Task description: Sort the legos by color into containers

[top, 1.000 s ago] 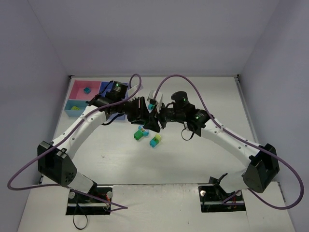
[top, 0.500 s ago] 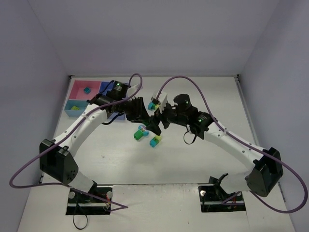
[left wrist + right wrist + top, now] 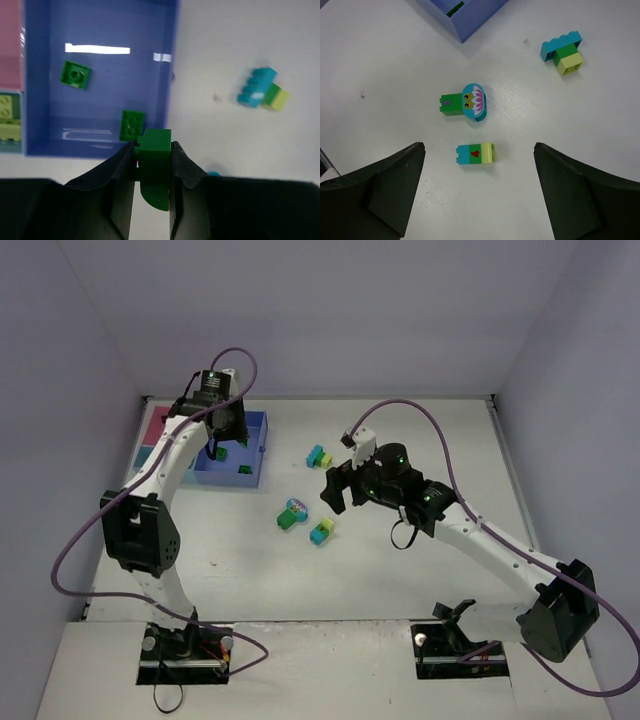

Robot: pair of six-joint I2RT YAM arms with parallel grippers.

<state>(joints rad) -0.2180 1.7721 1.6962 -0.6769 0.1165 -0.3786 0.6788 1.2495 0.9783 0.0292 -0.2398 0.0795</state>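
Lego numbered 4 [image 3: 476, 153] lies loose near the spread right pincer [image 3: 479, 146] (left pincer [image 3: 154, 150] clamps a dark-green brick [image 3: 155, 175]).

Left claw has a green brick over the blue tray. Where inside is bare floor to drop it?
Bare: in the blue tray, the far strip and the middle-right floor along its right wall. Crowded: by the near wall, where one green brick lies just ahead of the held brick in the left claw; another lies near the left wall.

Two bricks [image 3: 76, 75] lie in the large tray [image 3: 115, 30]; three clusters [image 3: 465, 102] right of it.
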